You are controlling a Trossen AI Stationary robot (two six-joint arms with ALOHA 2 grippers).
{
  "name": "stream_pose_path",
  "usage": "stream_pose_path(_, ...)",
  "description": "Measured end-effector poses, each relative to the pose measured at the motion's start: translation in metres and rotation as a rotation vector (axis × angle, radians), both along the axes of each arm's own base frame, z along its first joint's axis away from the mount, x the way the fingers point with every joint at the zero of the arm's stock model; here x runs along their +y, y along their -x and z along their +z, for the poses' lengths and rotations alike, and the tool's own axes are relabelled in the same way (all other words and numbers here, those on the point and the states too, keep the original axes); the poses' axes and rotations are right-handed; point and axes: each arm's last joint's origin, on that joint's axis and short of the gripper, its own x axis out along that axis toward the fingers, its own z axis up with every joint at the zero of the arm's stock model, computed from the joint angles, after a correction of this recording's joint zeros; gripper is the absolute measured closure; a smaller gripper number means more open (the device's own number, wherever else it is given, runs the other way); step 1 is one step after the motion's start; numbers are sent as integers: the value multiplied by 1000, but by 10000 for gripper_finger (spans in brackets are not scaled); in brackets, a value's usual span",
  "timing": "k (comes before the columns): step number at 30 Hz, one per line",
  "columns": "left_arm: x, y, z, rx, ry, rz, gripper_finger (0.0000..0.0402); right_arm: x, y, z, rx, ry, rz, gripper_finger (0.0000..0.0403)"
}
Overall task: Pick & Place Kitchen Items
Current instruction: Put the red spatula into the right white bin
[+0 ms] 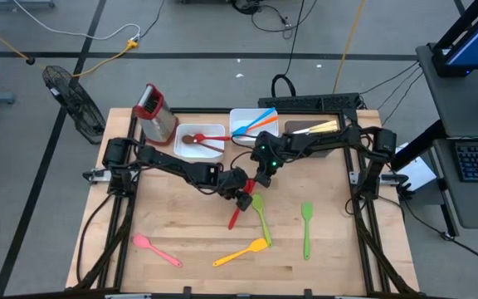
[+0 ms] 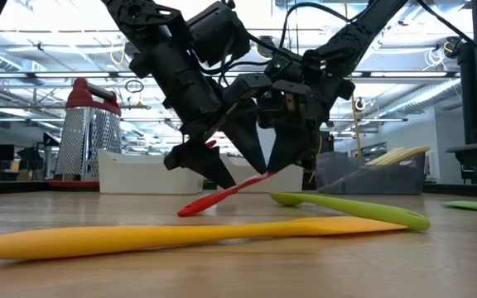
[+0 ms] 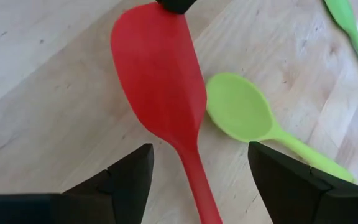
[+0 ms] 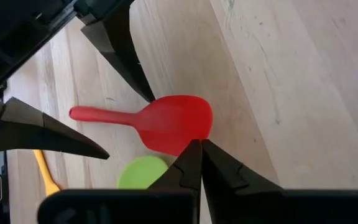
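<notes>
Left gripper (image 3: 197, 180), fingers wide, straddles the light, flexible red spatula (image 3: 157, 74); best gripped at its stiff handle, toward six o'clock.

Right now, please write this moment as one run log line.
left gripper: open, astride red spatula handle | right gripper: shut, tip at spatula blade | green spoon: beside, on table

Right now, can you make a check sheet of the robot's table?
Surface: wooden table, bare patches.
Job's things: red spatula tilted, blade raised; green spoon beside it; yellow spatula, pink spoon, green spatula lie apart.
Clutter: grater, white trays.
Grippers: left tool open around the red handle; right tool shut on the blade edge.
Cables: on the floor.
Surroundings: fan, desk.
</notes>
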Motion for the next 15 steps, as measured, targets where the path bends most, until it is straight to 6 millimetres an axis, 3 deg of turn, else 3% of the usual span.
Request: stream_pose_path(15,0,-1,0,-15,-11,-15,148,1,3,4,10,-7,-5,403)
